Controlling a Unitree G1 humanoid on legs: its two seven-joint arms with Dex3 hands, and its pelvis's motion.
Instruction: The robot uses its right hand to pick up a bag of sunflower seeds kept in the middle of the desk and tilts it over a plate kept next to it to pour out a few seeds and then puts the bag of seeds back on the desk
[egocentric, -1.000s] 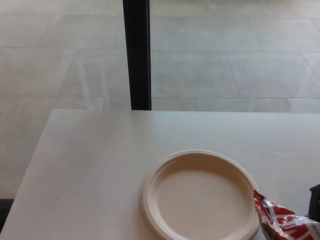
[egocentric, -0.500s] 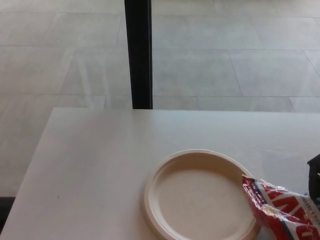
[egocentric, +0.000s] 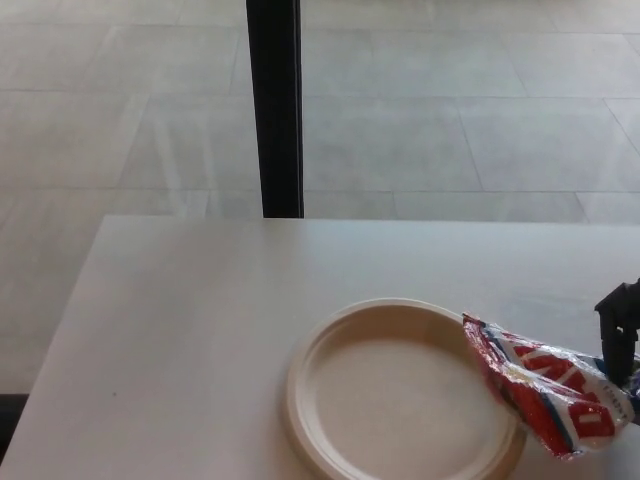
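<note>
A cream plate (egocentric: 330, 390) lies on the white desk (egocentric: 180, 320) near its front edge; nothing shows inside it. A red, white and blue bag of sunflower seeds (egocentric: 545, 385) hangs tilted over the plate's right rim, its crumpled mouth pointing up and left. My right hand (egocentric: 620, 335) shows only as a black piece at the right edge, shut on the bag's far end. My left hand is out of the picture.
A black vertical post (egocentric: 274, 105) stands behind the desk's far edge. Grey tiled floor (egocentric: 450, 120) stretches beyond. The desk's left edge runs diagonally at the picture's left.
The bag has risen and moved left, from the bottom right corner to above the plate's right rim. More of my right hand has come into view at the right edge.
</note>
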